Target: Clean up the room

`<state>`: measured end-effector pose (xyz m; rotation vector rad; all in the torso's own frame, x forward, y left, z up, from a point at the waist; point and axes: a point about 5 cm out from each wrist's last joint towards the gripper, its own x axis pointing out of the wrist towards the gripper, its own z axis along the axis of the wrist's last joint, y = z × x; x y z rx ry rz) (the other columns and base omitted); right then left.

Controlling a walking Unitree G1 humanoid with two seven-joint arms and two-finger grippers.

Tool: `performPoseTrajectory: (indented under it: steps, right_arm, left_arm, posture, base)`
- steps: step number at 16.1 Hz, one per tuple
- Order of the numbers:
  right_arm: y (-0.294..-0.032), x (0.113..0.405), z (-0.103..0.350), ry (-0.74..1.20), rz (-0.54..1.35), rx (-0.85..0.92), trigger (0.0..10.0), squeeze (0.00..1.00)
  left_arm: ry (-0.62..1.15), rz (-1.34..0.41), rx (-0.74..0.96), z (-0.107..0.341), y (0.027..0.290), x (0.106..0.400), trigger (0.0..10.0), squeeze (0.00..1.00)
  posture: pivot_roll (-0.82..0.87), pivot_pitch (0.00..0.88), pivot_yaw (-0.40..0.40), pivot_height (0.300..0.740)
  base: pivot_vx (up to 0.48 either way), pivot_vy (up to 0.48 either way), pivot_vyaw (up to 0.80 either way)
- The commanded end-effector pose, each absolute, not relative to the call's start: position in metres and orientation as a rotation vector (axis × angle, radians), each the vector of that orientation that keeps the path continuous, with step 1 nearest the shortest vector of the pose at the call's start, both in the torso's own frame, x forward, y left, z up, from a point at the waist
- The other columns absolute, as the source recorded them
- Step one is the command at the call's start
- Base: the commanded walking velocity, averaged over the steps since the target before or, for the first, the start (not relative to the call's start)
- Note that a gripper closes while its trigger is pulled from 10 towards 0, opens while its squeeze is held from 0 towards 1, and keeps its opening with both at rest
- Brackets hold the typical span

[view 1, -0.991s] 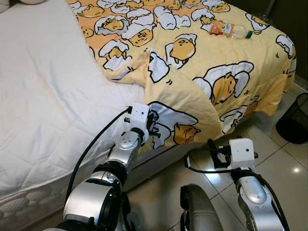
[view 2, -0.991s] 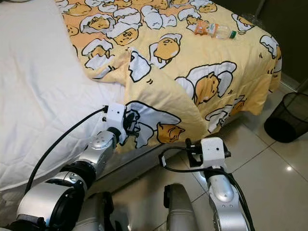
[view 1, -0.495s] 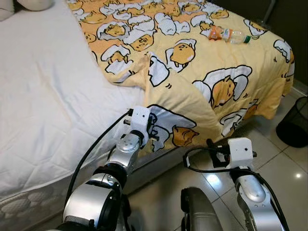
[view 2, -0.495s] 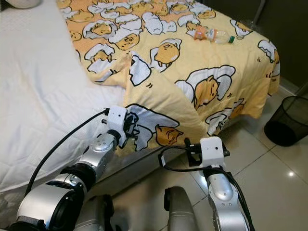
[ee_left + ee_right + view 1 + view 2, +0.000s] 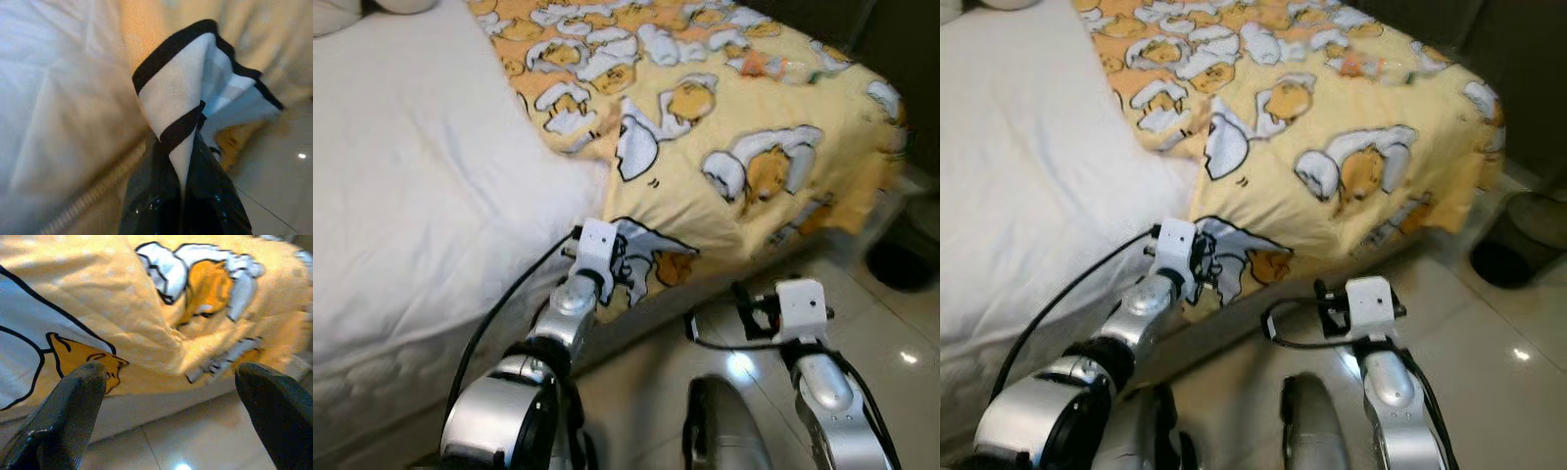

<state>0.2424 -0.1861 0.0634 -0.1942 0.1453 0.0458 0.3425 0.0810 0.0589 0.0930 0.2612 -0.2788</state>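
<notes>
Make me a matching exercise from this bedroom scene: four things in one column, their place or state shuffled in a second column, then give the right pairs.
Things:
1. left gripper
2. right gripper
3. plastic bottle
4. bin

Places or states:
A. lying on the yellow blanket near the far corner of the bed
B. standing on the tiled floor beyond the foot of the bed
C. shut on a fold of the blanket's hanging edge
D. fingers spread wide, held low beside the bed over the floor

Pairs: 1-C, 2-D, 3-A, 4-B

Black fingers pinched on a blanket fold, white mattress beside, tiled floor
</notes>
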Motion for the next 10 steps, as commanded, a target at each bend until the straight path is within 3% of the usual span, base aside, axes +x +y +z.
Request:
performPoseTrajectory:
  steps: [1,3,6,8,9,10]
  right_arm:
    - [-0.186,0.24,0.06,0.16,0.052,-0.195,10.0,0.0]
    - [-0.185,0.24,0.058,0.164,0.057,-0.195,10.0,0.0]
    - [-0.183,0.24,0.057,0.171,0.061,-0.192,10.0,0.0]
    - [-0.181,0.241,0.056,0.176,0.073,-0.194,10.0,0.0]
    - [-0.181,0.242,0.056,0.177,0.078,-0.197,10.0,0.0]
    - [-0.181,0.243,0.056,0.177,0.079,-0.199,10.0,0.0]
  left_arm:
    - [0.273,-0.309,0.105,0.056,0.075,0.34,10.0,0.0]
    - [0.326,-0.432,0.102,0.043,0.05,0.324,10.0,0.0]
    - [0.625,-0.608,-0.038,-0.002,0.015,0.274,10.0,0.0]
    - [0.79,-0.632,-0.041,-0.026,0.007,0.243,10.0,0.0]
    - [0.77,-0.605,-0.058,-0.025,0.006,0.243,10.0,1.0]
    - [0.694,-0.585,0.016,-0.018,0.008,0.253,10.0,1.0]
  posture:
    - [-0.24,0.033,0.034,0.618]
    - [-0.24,0.035,0.032,0.618]
    - [-0.24,0.039,0.033,0.618]
    - [-0.23,0.042,0.027,0.618]
    - [-0.23,0.042,0.027,0.618]
    - [-0.23,0.042,0.027,0.618]
  base:
    - [-0.465,0.0,0.0]
    - [0.0,0.0,0.0]
    - [0.0,0.0,0.0]
    - [0.0,0.0,0.0]
    - [0.0,0.0,0.0]
    - [0.0,0.0,0.0]
